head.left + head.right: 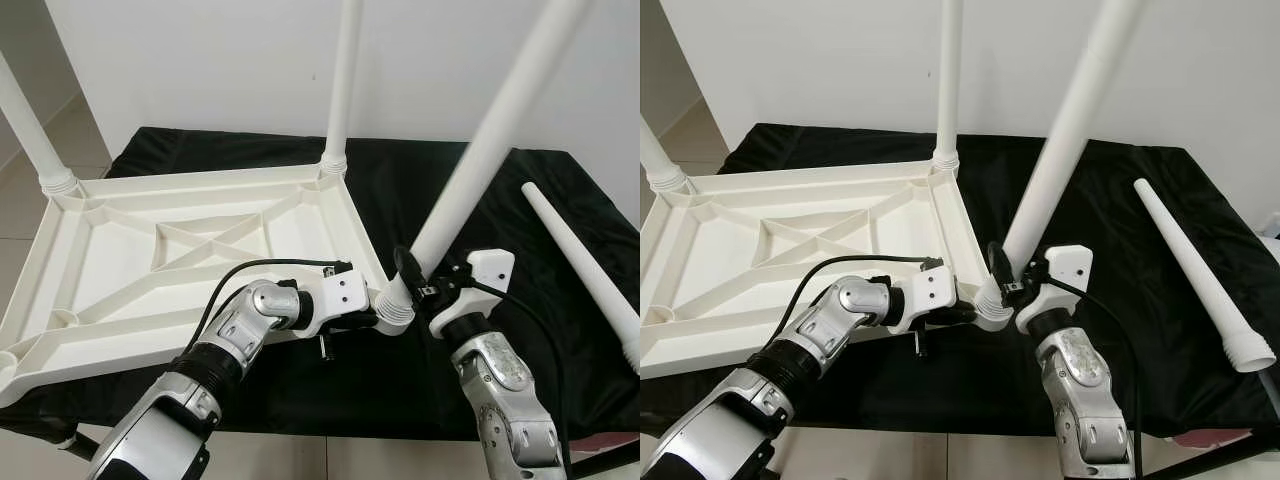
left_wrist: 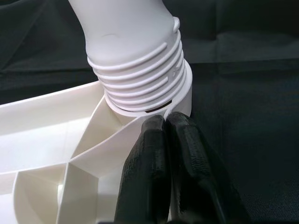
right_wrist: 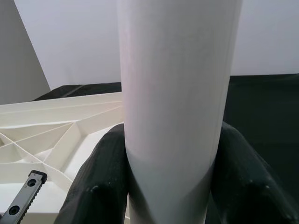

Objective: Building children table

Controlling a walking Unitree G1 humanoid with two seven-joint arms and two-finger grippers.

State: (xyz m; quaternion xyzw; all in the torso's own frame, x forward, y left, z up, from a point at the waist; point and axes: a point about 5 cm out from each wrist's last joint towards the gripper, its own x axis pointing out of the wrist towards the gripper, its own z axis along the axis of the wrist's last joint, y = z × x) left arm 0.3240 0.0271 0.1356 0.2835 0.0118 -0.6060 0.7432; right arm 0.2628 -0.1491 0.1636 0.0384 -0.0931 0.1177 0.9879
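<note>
I see my right gripper (image 1: 418,283) clamped around the third leg (image 1: 480,155), whose long axis leans toward one o'clock from the tabletop's (image 1: 150,260) near-right corner socket (image 2: 180,100), where my closed left gripper (image 2: 166,122) braces.

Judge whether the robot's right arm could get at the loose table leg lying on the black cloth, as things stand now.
Probably not yet. The right gripper is shut on the tilted leg at the tabletop's corner socket. The loose leg lies on that arm's side with bare cloth between, so once it lets go, the way looks free.
</note>
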